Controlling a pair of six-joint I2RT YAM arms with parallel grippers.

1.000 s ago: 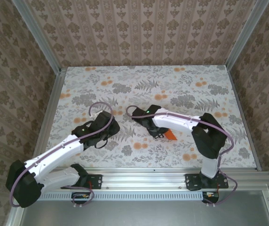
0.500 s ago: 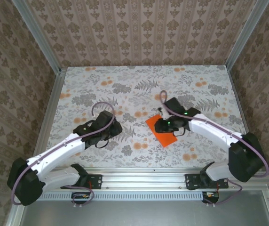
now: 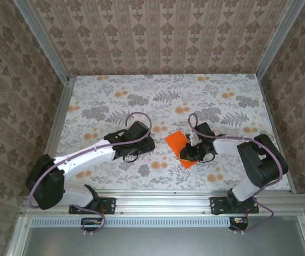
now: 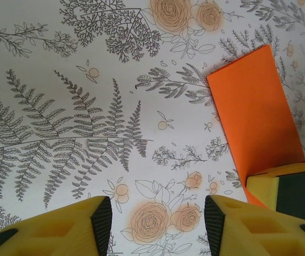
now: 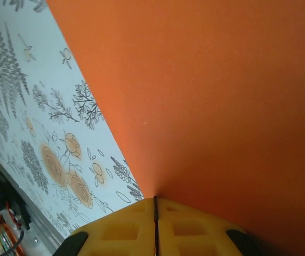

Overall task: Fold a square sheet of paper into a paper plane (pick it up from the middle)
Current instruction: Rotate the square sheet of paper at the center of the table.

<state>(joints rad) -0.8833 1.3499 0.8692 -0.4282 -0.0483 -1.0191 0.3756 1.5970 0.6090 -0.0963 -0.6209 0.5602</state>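
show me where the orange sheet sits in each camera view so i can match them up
top external: orange sheet lies right of centre on the table, its right part under the right claw.
left wrist: orange sheet runs down the right side, with the right claw on its lower end.
right wrist: orange sheet spreads across the top and right, with the right claw at bottom centre.
shared landmark: the yellow-fingered right claw, pinched shut on the sheet.

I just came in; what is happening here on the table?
Two robot arms are working on an orange sheet of paper that lies on the flowered table. The right gripper is shut and seems to pinch the sheet. The left gripper is open beside the sheet, holding nothing. The paper looks flat, with no plane shape yet.
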